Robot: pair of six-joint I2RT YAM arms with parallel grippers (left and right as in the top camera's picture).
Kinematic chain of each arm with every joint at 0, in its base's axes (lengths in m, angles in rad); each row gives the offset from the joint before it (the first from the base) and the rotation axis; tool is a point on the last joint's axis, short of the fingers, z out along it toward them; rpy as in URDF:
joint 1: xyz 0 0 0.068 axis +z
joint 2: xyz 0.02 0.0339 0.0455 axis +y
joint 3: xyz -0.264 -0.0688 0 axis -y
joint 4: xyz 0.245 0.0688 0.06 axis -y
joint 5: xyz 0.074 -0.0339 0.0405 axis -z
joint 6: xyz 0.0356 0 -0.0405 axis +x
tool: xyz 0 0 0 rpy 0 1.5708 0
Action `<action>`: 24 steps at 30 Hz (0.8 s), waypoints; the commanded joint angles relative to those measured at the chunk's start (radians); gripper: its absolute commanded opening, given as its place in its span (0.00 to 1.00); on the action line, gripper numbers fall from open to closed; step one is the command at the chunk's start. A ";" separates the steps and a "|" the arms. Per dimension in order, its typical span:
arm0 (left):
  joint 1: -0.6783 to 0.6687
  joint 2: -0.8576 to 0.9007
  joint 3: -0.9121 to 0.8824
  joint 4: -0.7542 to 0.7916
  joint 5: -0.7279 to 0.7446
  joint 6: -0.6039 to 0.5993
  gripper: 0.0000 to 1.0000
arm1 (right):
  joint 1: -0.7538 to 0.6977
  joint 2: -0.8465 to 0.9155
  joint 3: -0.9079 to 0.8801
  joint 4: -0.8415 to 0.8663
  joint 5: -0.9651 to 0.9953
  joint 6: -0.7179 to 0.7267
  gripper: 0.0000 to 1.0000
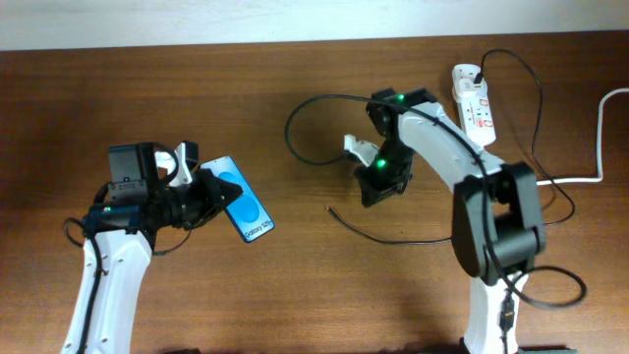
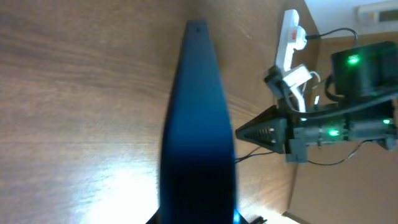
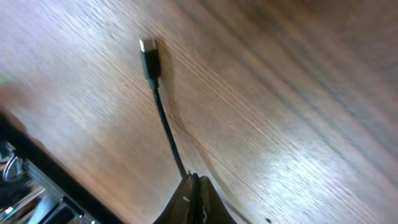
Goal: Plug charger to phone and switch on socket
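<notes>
Left hand [image 1: 214,193] clamped shut, right hand [image 3: 191,182] pinched shut

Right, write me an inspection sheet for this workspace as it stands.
Surface: wooden table, no spills seen.
Job's things: phone lifted off the table, screen lit; socket at the far right, switch state too small to tell.
Clutter: nothing seen.
Grippers: left gripper shut on phone; right gripper shut on nothing.
Cables: charger not in the phone; thick white cord runs off right.
Surroundings: pale floor or wall beyond the far edge.
</notes>
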 commanded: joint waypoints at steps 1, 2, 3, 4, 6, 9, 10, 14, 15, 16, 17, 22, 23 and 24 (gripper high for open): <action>-0.024 0.000 0.030 0.050 0.032 -0.006 0.08 | -0.007 -0.023 0.001 0.023 0.023 0.006 0.08; -0.031 0.000 0.030 0.060 0.030 -0.006 0.08 | -0.007 -0.023 0.001 0.026 0.023 0.006 0.09; -0.034 0.000 0.030 0.065 0.025 -0.006 0.09 | -0.008 -0.024 0.001 0.028 0.023 0.006 0.11; -0.035 0.000 0.030 0.066 0.007 -0.006 0.09 | -0.008 -0.024 0.001 0.029 0.023 0.006 0.19; -0.035 0.000 0.030 0.066 -0.008 -0.005 0.09 | -0.007 -0.023 0.001 0.028 0.023 0.006 0.48; -0.034 0.000 0.030 0.066 -0.020 -0.005 0.09 | -0.007 -0.023 0.001 0.018 0.022 0.006 0.71; -0.034 0.000 0.030 0.067 -0.020 -0.005 0.10 | -0.007 -0.023 0.001 0.019 0.023 0.005 0.98; -0.034 0.000 0.030 0.067 -0.020 -0.005 0.10 | -0.008 -0.026 0.014 0.002 0.022 0.005 1.00; -0.034 0.000 0.030 0.067 -0.020 -0.001 0.11 | -0.008 -0.029 0.035 -0.042 0.022 0.005 0.90; -0.034 0.000 0.031 0.065 -0.020 -0.001 0.10 | -0.007 -0.037 0.055 -0.076 0.018 0.005 0.86; -0.034 0.000 0.030 0.063 -0.019 -0.001 0.10 | -0.007 -0.053 0.074 -0.107 0.015 0.005 0.84; -0.028 0.000 0.031 0.054 -0.019 0.002 0.09 | 0.022 -0.167 0.090 -0.146 0.032 0.005 0.85; -0.014 0.000 0.031 0.039 -0.019 0.002 0.09 | 0.033 -0.175 0.090 -0.133 0.047 0.005 0.85; 0.004 0.000 0.031 0.024 -0.019 0.002 0.09 | 0.037 -0.175 0.088 -0.114 0.044 0.006 0.99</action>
